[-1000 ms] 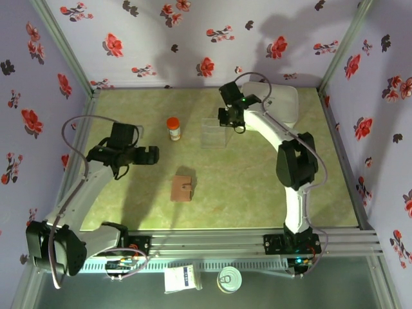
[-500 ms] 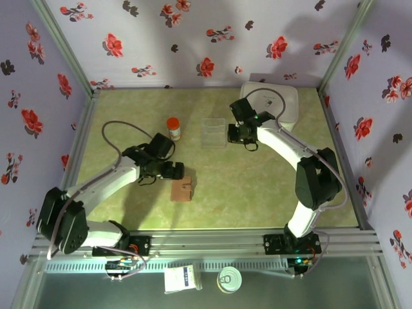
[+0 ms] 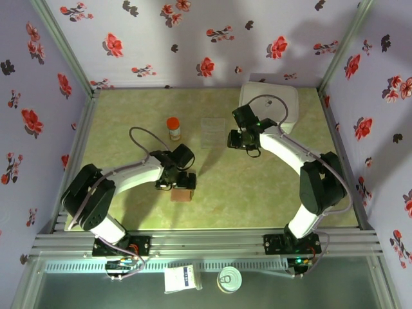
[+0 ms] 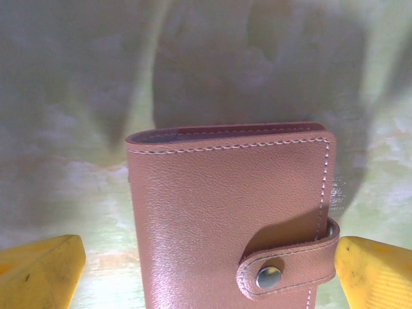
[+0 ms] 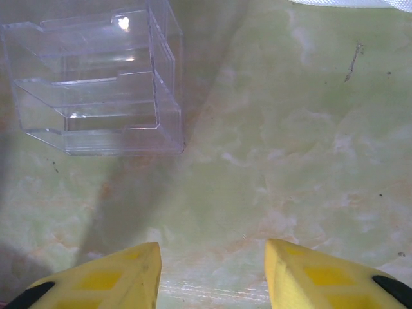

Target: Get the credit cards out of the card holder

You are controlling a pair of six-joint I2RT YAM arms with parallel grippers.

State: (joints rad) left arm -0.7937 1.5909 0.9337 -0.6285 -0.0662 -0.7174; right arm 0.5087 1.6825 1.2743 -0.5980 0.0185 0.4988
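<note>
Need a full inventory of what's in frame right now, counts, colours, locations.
card holder: 1, tan-brown, closed with strap snapped, front-centre of table
clear tray: 1, transparent, looks empty, mid-back of table
bottle: 1, orange cap, upright, left of the tray
white box: 1, white, rounded, back-right corner
table: 1, green marbled
packet: 1, white, on the ledge in front of the table
round tin: 1, silvery-white, right of the packet
left fingers: 2, yellow, open, one either side of the card holder, not touching
right fingers: 2, yellow, open, over bare table right of the tray
</note>
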